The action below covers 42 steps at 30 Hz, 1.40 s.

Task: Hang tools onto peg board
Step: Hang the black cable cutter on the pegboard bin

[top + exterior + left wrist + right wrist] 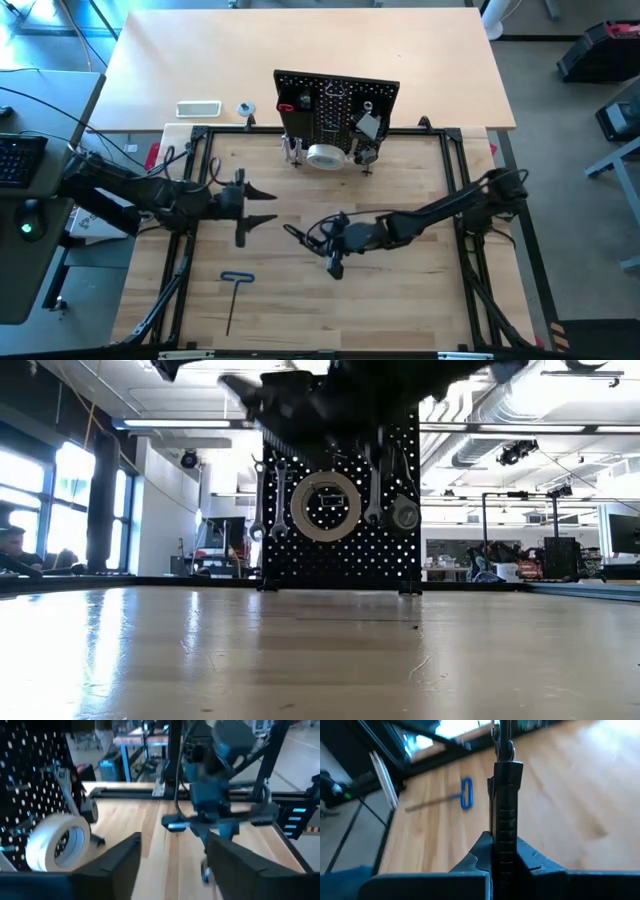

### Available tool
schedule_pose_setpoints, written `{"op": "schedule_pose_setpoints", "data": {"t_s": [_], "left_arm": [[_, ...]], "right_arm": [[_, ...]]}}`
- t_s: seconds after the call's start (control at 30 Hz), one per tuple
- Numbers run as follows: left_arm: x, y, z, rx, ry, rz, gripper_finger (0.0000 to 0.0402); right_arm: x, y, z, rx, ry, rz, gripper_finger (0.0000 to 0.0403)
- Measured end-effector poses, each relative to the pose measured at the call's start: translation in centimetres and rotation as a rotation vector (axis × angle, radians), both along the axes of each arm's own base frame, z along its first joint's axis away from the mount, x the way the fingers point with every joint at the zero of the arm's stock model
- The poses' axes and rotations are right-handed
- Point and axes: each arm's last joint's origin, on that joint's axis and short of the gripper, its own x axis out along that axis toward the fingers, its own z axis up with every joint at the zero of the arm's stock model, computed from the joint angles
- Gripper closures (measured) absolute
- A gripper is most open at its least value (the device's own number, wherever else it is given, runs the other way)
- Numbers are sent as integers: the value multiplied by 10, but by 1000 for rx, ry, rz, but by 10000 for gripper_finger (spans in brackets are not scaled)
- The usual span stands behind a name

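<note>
Pliers (506, 825), dark ribbed handles, silver jaws, pinched upright in right gripper (502, 862) mid-table; left gripper (262, 206) spread wide, empty, facing right gripper.

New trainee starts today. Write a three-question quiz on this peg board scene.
1. True or false: the blue T-handle hex key hangs on the peg board.
2. Which fingers grip a dark-handled tool: A left gripper, B right gripper?
3. Fill in: the tape roll hangs on the ____.

Key: 1 false, it lies on the table; 2 B; 3 peg board.
</note>
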Motion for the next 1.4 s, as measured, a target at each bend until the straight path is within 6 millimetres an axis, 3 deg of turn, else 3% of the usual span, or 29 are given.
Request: {"op": "schedule_pose_setpoints", "data": {"t_s": [0.17, 0.33, 0.5, 0.9, 1.17, 1.4], "left_arm": [[-2, 6, 4, 18, -21, 18, 140], [4, 13, 0, 38, -2, 40, 137], [11, 24, -17, 14, -133, 11, 141], [4, 52, -84, -152, -482, -43, 142], [18, 53, -98, -165, -540, -86, 143], [32, 60, -107, -201, -545, -118, 143]], "right_arm": [[-13, -8, 38, -82, -104, -20, 388], [-25, -14, 68, -188, -202, -44, 388], [-25, -23, 80, -250, -285, -59, 388], [3, -40, 70, -302, -446, -88, 388], [28, -50, 39, -285, -529, -75, 388], [35, -56, 27, -267, -533, -80, 388]]}}
